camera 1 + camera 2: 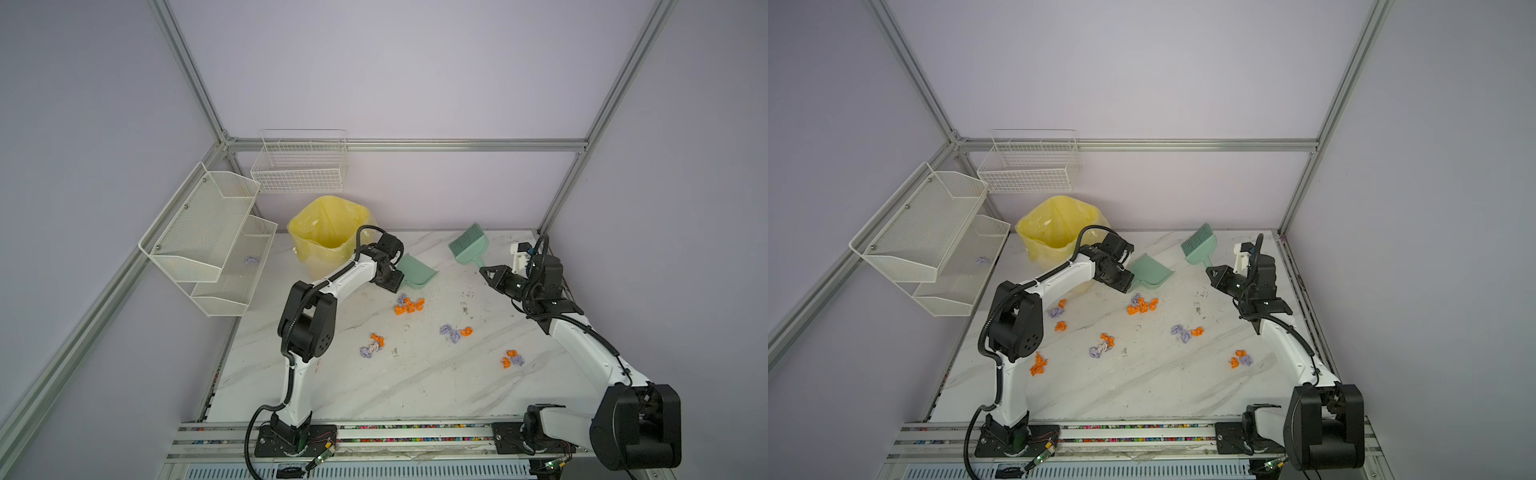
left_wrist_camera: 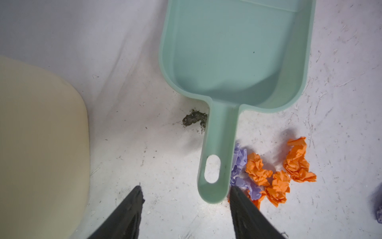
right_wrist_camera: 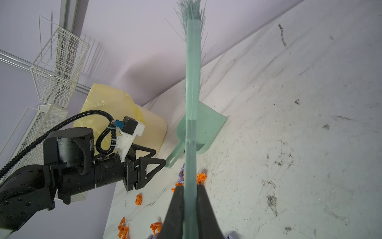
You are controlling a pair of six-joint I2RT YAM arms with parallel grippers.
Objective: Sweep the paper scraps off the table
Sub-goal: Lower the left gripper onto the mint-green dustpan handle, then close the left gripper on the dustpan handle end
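Only right fingers [image 3: 177,209] grip the brush [image 3: 192,87]

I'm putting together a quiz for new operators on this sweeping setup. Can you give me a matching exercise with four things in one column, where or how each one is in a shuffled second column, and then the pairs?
Things:
1. brush
2. dustpan
3. yellow-lined bin
4. lone lavender scrap

States:
A. lies in the mesh shelf
B. flat on the table, handle end between the open jaws of the left gripper
C. clamped in the right gripper
D. stands upright near the table's back edge

Pairs: 1-C, 2-B, 3-D, 4-A
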